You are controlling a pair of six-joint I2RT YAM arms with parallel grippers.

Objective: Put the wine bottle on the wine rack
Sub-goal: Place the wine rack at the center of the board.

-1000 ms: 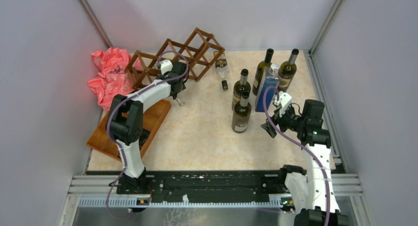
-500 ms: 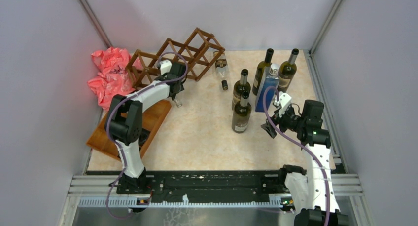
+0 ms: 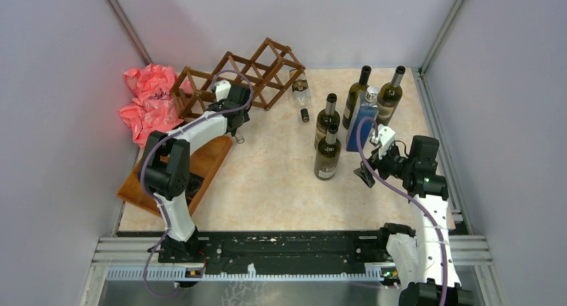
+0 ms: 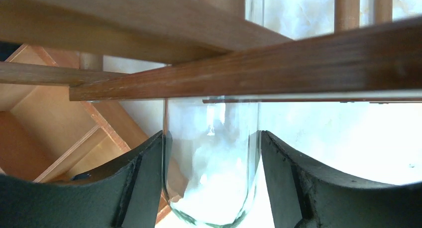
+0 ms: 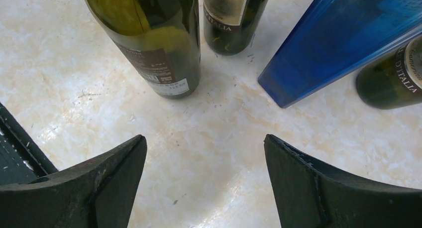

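The left tool (image 4: 211, 136) was opening around the clear wine bottle (image 4: 211, 183), whose glass body ran in behind the slats of the wine rack (image 4: 278, 63) at the far left of the surface (image 5: 224, 118). The right tool (image 5: 205, 138) hung above that surface with its fingers spread wide and nothing between them, near a green bottle (image 5: 149, 34) and a blue bottle (image 5: 338, 39).

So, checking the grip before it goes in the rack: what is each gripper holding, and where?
The left gripper is letting go of the clear bottle at its glass body; the right gripper holds nothing.
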